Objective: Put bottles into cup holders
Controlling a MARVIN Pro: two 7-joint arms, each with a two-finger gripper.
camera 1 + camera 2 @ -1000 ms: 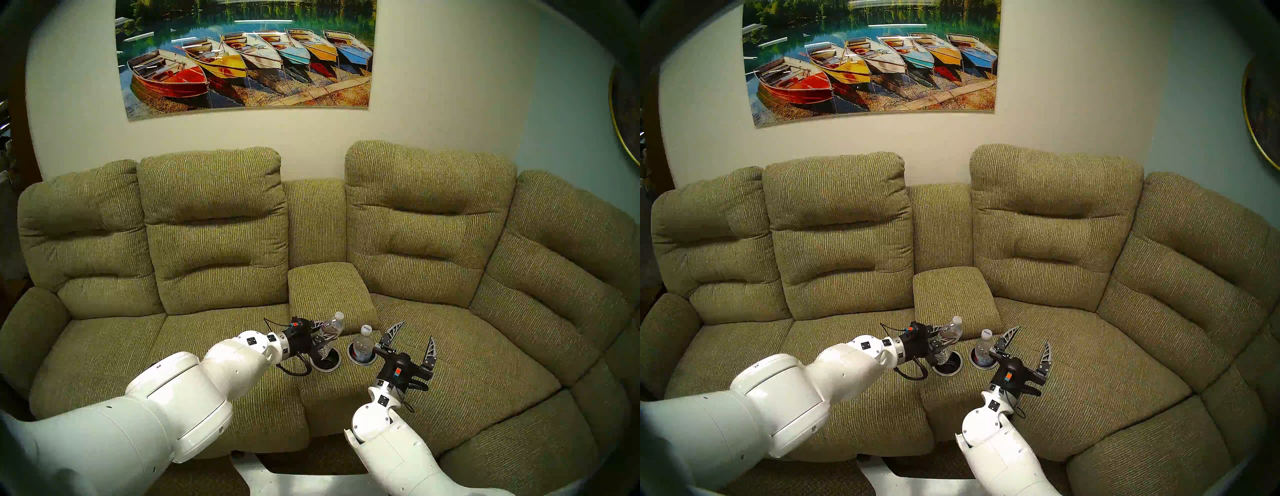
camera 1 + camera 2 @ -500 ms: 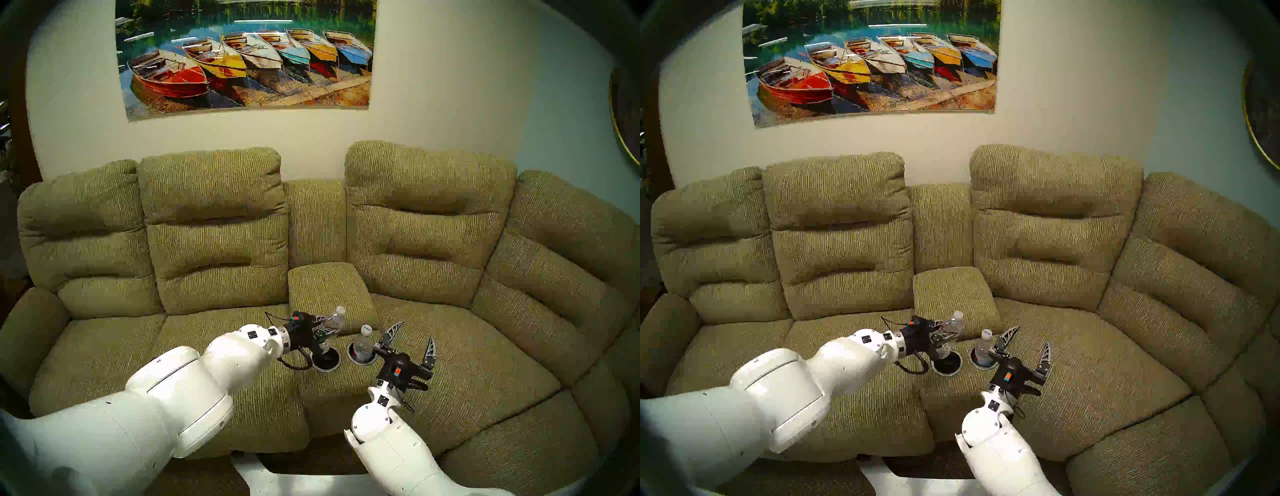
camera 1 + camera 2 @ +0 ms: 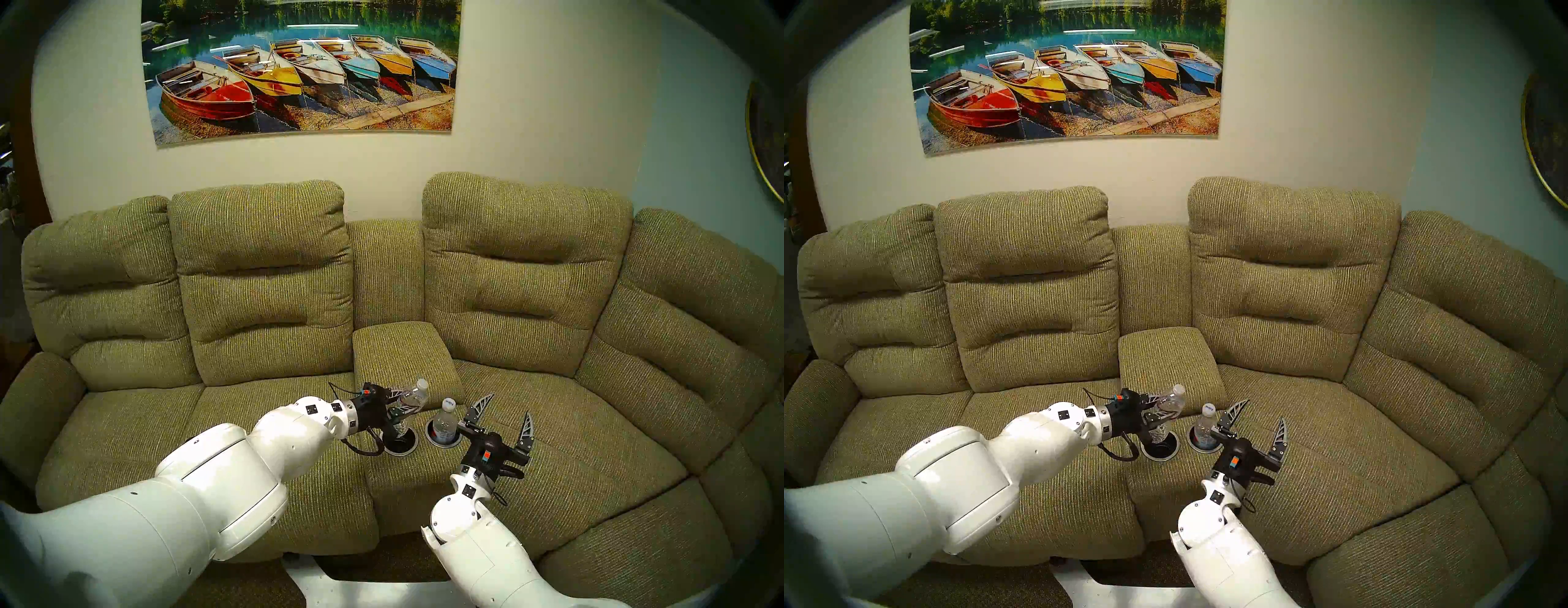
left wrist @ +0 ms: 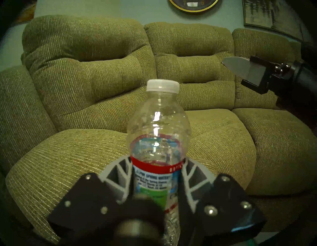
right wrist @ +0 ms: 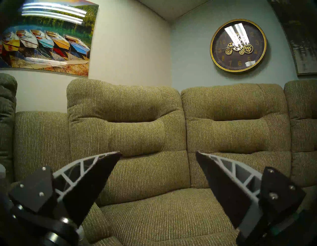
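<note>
Bottles are the business, and one of them, the red-banded bottle (image 4: pixel 158 137), sits clamped in the left gripper (image 4: pixel 157 173): both fingers (image 4: pixel 120 173) press against its label from either side, low in the middle of the left wrist view, with the white cap pointing up the frame. In the head view the same bottle (image 3: pixel 409 403) leans, cap tipped toward the upper right. Its base hangs at the mouth of the left cup holder (image 3: pixel 399 441), a dark well with a silver rim just below centre of the frame. Whether the base has entered the well or only overlaps it, I cannot tell.

Just right of that, the second bottle (image 3: pixel 444 422) stands upright inside the right cup holder (image 3: pixel 443 439), its cap well above the rim. The right gripper (image 3: pixel 507 418) is beside it, toward the lower right, fingers spread wide with nothing between them; the right wrist view shows only green sofa (image 5: pixel 154 137) cushions in the gap.

By my reading the task is half done: one bottle seated, one to go. What is left looks like straightening the held bottle over its well, lowering it and letting go.
</note>
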